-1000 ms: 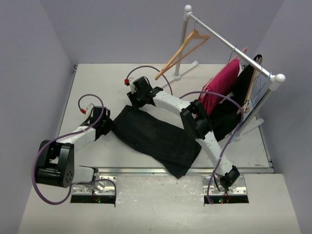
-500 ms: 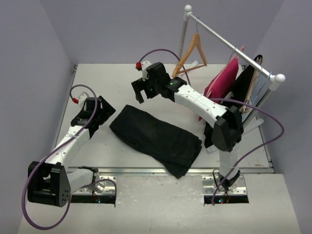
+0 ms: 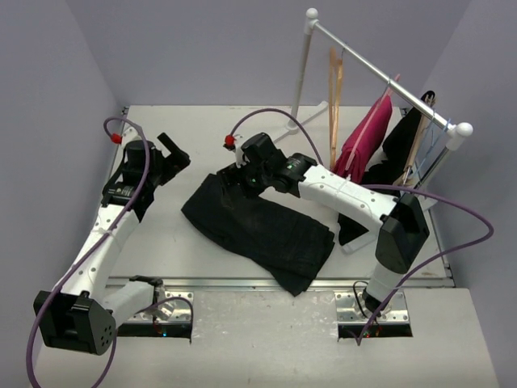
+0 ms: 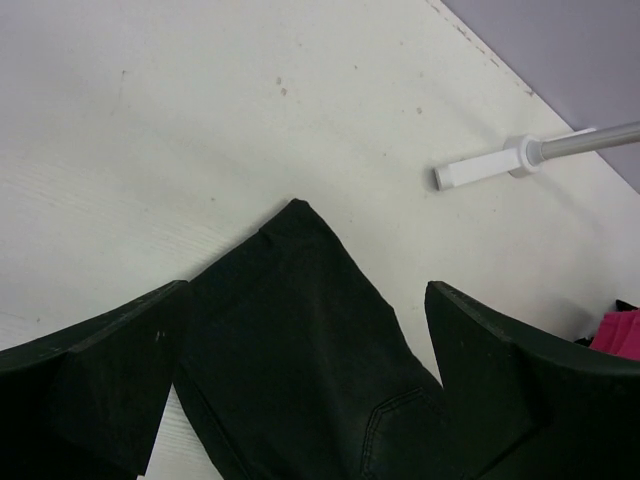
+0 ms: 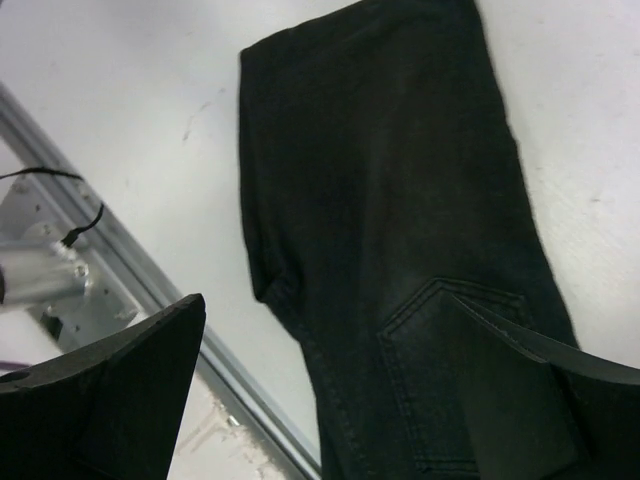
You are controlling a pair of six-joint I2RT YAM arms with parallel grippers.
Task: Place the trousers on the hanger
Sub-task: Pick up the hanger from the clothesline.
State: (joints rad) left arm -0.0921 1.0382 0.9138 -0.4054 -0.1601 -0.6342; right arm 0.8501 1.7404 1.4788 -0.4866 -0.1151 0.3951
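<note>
The black trousers (image 3: 260, 229) lie folded flat in the middle of the table, with a back pocket seam showing in both wrist views. My left gripper (image 3: 173, 160) hovers open just left of their far corner, and the gap between its fingers (image 4: 95, 385) is empty. My right gripper (image 3: 234, 175) hangs open over the same far end, above the trousers (image 5: 400, 200), holding nothing. The tan wooden hanger (image 3: 334, 93) hangs bare and edge-on from the metal rail (image 3: 376, 71).
A magenta-pink garment (image 3: 365, 141) and a black garment (image 3: 401, 141) hang further right on the rail. The rack's white foot (image 4: 482, 170) rests on the table beyond the trousers. The table's metal front edge (image 5: 70, 175) runs near the trousers.
Both grippers have opened and let go of the trousers, which now lie flat. The left arm moved up. The hanger swung round from broadside to edge-on.
</note>
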